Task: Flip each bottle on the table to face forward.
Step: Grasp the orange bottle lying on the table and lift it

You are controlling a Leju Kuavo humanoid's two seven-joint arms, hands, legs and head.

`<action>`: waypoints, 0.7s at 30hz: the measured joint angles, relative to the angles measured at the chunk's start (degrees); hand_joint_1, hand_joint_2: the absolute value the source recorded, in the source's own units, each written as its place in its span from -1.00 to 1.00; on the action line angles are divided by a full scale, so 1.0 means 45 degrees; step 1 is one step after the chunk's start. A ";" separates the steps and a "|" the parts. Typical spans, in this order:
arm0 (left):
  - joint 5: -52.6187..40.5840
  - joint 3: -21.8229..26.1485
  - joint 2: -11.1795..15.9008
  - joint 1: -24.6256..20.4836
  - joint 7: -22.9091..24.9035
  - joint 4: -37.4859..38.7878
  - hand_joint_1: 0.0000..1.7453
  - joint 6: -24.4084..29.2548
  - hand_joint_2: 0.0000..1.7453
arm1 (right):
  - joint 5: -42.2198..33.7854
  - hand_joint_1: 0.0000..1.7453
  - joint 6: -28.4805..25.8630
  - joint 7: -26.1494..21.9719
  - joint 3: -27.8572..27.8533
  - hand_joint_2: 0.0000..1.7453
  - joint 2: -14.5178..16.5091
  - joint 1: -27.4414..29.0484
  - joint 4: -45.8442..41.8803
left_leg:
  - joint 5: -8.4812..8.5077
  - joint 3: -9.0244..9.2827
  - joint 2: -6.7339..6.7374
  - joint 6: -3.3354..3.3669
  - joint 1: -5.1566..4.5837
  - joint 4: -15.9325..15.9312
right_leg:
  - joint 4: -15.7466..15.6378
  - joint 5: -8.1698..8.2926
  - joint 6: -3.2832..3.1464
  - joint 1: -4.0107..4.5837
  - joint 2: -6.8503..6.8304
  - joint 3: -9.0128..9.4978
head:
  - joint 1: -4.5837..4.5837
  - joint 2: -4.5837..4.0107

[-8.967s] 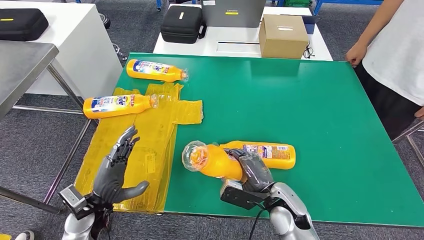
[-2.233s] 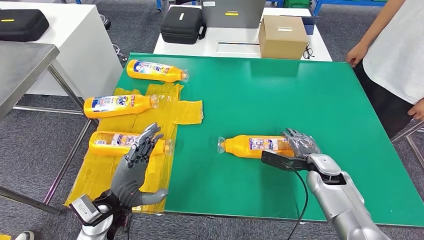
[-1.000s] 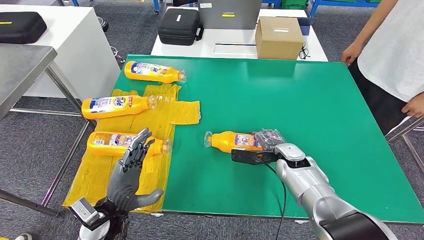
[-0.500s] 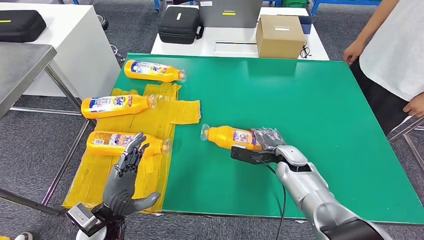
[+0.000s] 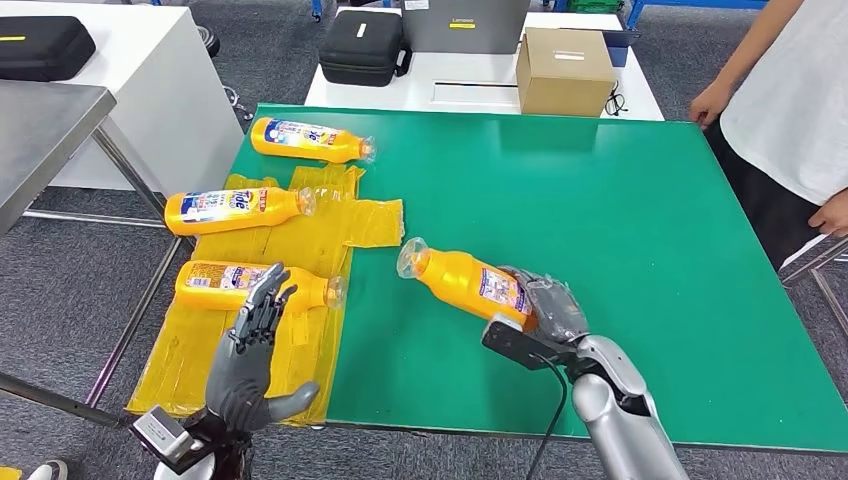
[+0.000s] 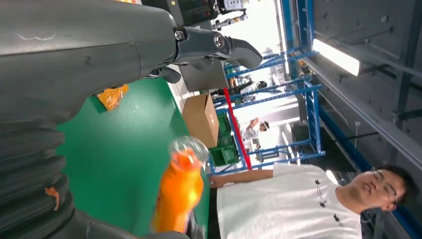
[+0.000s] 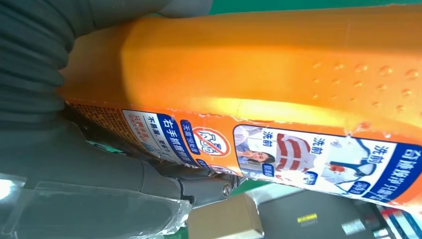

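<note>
My right hand [image 5: 545, 308] grips an orange bottle [image 5: 468, 282] by its base and holds it tilted above the green table [image 5: 600, 200], clear cap [image 5: 410, 258] pointing left and away. The right wrist view shows the same bottle [image 7: 278, 94] close up, its back label turned toward the camera. Three more orange bottles lie on their sides at the left: one [image 5: 308, 139] at the far corner, one [image 5: 236, 207] on the yellow sheet [image 5: 300, 290], and one [image 5: 255, 282] nearer me. My left hand [image 5: 250, 352] hovers open over the sheet, in front of that nearest bottle.
A person [image 5: 790, 110] stands at the table's right edge, one hand near the far corner. Behind the table a white bench carries a cardboard box [image 5: 565, 70] and a black case [image 5: 365, 47]. A metal table [image 5: 45, 140] stands to the left.
My right hand has drawn back toward me and lowered the bottle's base, so the bottle has swung from lying flat to tilted. The left hand has barely moved.
</note>
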 joint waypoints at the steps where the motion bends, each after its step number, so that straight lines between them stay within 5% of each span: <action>1: 0.0015 0.0073 -0.0004 -0.0068 0.0001 0.0063 -1.00 0.0057 1.00 | -0.0043 1.00 0.0051 -0.0063 -0.0092 1.00 -0.0002 0.0230 -0.0324 | 0.0000 0.0001 -0.0001 0.0000 0.0000 0.0000 | 0.0000 0.0000 0.0000 0.0001 0.0000 0.0001 | 0.0000 0.0000; 9: 0.0167 0.0444 -0.0072 -0.0777 0.0001 0.1017 -1.00 0.0287 1.00 | -0.0228 1.00 0.0432 -0.0306 -0.0423 1.00 0.0147 0.1952 -0.2397 | 0.0001 -0.0002 0.0001 -0.0001 0.0001 -0.0002 | 0.0002 -0.0001 0.0000 0.0004 0.0001 -0.0003 | -0.0004 0.0000; 21: 0.0113 0.0390 -0.0225 -0.1706 0.0107 0.2344 -1.00 -0.0571 1.00 | -0.0408 1.00 0.1150 -0.0718 -0.0413 1.00 0.0423 0.2722 -0.3593 | 0.0001 -0.0001 0.0000 0.0000 0.0000 0.0000 | 0.0001 0.0000 0.0001 -0.0005 0.0001 -0.0002 | -0.0005 0.0000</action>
